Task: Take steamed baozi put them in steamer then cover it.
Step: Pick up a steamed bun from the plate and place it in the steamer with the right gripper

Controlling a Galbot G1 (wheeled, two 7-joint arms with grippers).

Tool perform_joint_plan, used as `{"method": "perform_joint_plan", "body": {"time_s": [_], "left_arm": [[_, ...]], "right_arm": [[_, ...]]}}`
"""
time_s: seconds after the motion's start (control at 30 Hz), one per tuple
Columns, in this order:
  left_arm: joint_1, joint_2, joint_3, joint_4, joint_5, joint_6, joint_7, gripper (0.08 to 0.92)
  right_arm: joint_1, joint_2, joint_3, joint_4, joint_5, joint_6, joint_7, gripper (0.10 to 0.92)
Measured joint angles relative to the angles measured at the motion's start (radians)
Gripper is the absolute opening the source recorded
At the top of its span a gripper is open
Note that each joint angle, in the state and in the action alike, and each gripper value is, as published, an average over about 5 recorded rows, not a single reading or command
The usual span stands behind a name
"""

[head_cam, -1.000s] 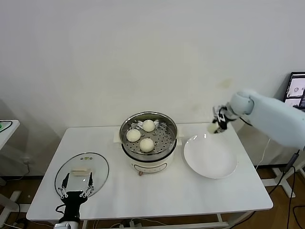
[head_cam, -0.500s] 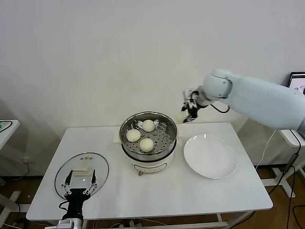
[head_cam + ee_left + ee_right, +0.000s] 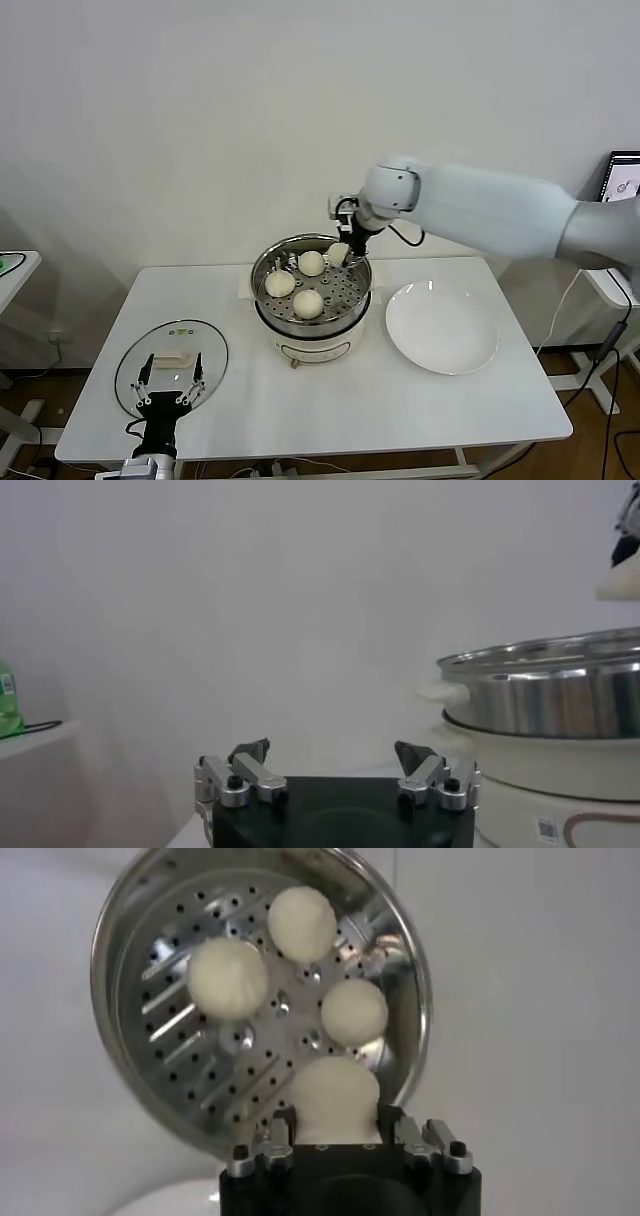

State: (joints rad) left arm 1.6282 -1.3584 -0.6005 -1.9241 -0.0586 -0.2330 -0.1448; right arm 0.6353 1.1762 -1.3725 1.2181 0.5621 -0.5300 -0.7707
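Overhead, my right gripper (image 3: 341,253) clenched on fourth baozi (image 3: 334,1100), held above right rear part of steamer (image 3: 360,275) basket; I see bun pinched between both fingers in right wrist view. Three more steamed baozi (image 3: 297,282) sit on perforated floor below, apart from one another. Steamer stands mid-table on white pot base (image 3: 315,345); bare white plate (image 3: 442,328) just to its right. My left gripper (image 3: 165,390) released, jaws spread wide, hovering at near edge of cover (image 3: 171,364), glass lid flat on table (image 3: 400,400) front left
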Motion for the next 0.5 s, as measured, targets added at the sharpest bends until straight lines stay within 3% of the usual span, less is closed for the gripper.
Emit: {"method": "perform_joint_plan", "body": {"time_s": [0.5], "left_arm": [[0.001, 0.006, -0.011, 0.008, -0.016, -0.008, 0.002, 0.823]], "right_arm": [[-0.077, 0.065, -0.006, -0.101, 0.009, -0.020, 0.002, 0.517]]}}
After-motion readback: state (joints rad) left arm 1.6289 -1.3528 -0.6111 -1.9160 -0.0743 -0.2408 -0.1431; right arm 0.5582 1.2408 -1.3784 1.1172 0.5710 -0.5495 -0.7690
